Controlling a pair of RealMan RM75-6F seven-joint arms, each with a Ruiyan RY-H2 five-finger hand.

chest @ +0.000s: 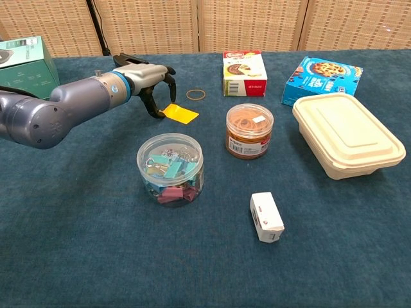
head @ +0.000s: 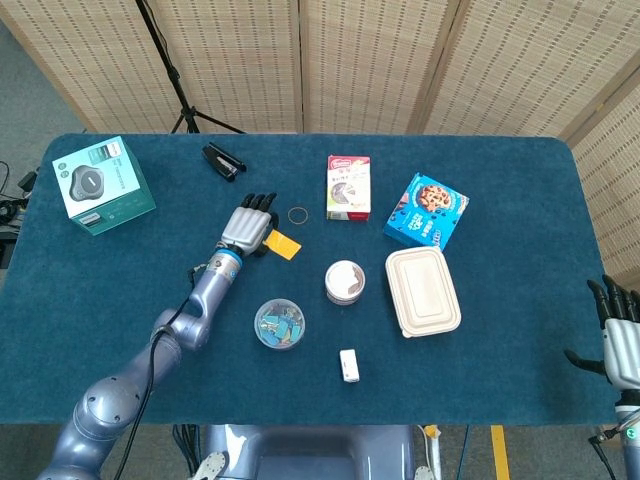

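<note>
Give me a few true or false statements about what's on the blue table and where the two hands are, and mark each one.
1. The left hand is over the yellow tag, fingers pointing down at its edge. True.
2. The clip jar has its lid off and lies on its side. False: it stands upright, closed.
3. The rubber band lies loose between the left hand and the red box. True.
4. The right hand holds the food container. False: it is at the table's right edge, away from the container, holding nothing.
5. The small white box sits on top of the teal box. False: it lies on the cloth near the front edge.
</note>
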